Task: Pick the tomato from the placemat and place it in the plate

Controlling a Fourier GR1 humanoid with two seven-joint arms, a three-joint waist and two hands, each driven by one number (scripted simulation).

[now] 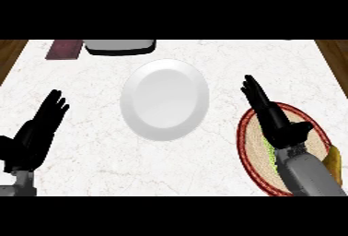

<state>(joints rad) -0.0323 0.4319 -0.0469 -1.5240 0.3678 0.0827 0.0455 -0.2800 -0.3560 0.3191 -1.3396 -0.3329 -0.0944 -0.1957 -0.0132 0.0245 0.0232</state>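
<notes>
R hand (275, 120) hangs spread, fingers straight, over the round placemat (253, 138) at bench 4 o'clock. Tomato hidden, can't tell where; a green bit and a yellow-brown item (333, 159) peek beside the R forearm. White plate (165, 99) sits center, bare. L hand (37, 131) rests spread at 8 o'clock.

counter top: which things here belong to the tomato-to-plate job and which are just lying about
Job:
- white plate, nothing on it
- round placemat with red rim
- right hand, open over the placemat
- tomato: not visible

Lying about:
- dark red item, far left
- grey and black object, far edge
- left hand, resting open
</notes>
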